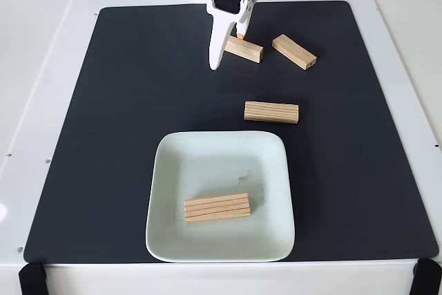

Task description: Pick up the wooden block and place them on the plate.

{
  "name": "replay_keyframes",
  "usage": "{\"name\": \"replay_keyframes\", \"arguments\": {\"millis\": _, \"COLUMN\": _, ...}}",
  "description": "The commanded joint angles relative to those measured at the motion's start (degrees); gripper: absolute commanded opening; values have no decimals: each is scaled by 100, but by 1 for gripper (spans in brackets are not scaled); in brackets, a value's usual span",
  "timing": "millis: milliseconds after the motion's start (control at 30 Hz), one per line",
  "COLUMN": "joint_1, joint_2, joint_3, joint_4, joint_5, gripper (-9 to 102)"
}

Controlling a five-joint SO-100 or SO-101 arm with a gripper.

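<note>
Nearest the camera, on the pale green plate (219, 198): one wooden block (217, 207), grooves up, long axis running left to right with a slight tilt, lying in the near half of the plate. Beyond the plate's far right corner, a second block (271, 112) on the black mat (124, 136), also lying left to right, grooved face showing. Farther still, two more: a far-left block (243, 50) and a far-right block (294, 52), each angled so its right end sits nearer the camera. White hand (228, 50) down at the far-left block's left end, long white finger just left of it, orange-tipped finger above its far edge. Fingers apart, seemingly straddling that end, not yet clamped. Long axis of that block pointing away to the right from the hand, so probably a grip across the short width. White worktop (41, 67) beneath the mat.
</note>
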Motion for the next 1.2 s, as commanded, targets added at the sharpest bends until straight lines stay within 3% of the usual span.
{"name": "replay_keyframes", "arguments": {"millis": 0, "joint_1": 176, "joint_2": 70, "joint_3": -220, "joint_4": -53, "joint_5": -18, "gripper": 46}}
{"name": "replay_keyframes", "arguments": {"millis": 1167, "joint_1": -26, "joint_2": -18, "joint_3": -141, "joint_4": -62, "joint_5": 70, "gripper": 46}}
